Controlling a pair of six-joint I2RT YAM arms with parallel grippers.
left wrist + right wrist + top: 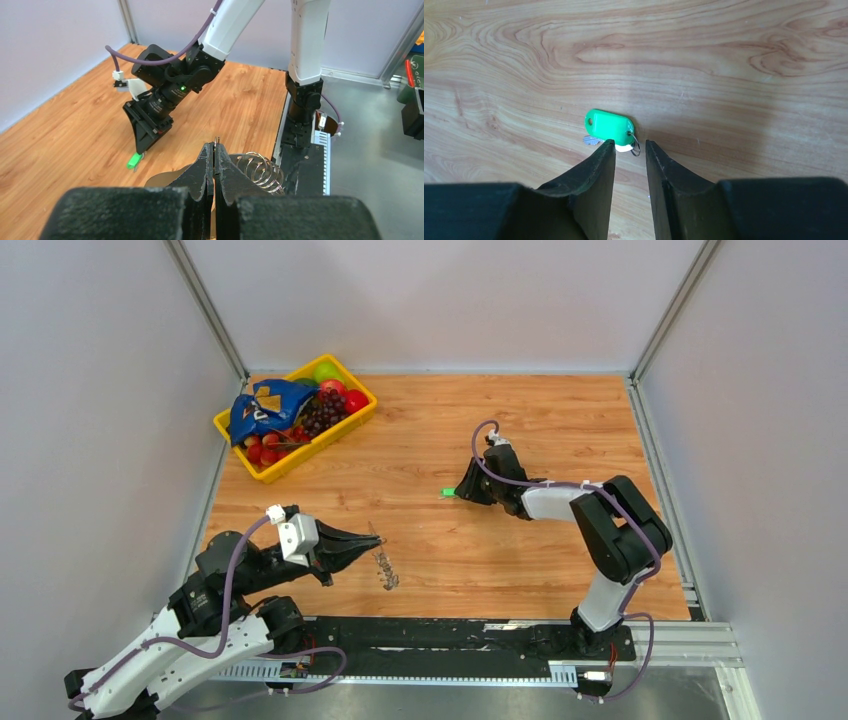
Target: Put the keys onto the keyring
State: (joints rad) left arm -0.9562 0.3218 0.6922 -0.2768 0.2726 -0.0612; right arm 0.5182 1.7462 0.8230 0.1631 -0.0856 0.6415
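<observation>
The keys show as a small green tag [610, 124] with a thin split ring [635, 145] and a silver key [591, 140], lying flat on the wood. My right gripper [629, 145] is low over them, its jaws a narrow gap apart, and the tag's near edge and the ring lie just at its fingertips. From above the green tag [447, 492] shows at the tip of the right gripper [462, 490]. My left gripper [215, 146] is shut on a thin wire of the keyring [260, 171], whose silvery loops hang beside it. The keyring [385, 570] trails from the left gripper [370, 540].
A yellow fruit basket [335, 438] with a blue bag [262, 408], grapes and red fruit stands at the back left. Grey walls close the table on three sides. The arms' black base rail [450, 635] runs along the near edge.
</observation>
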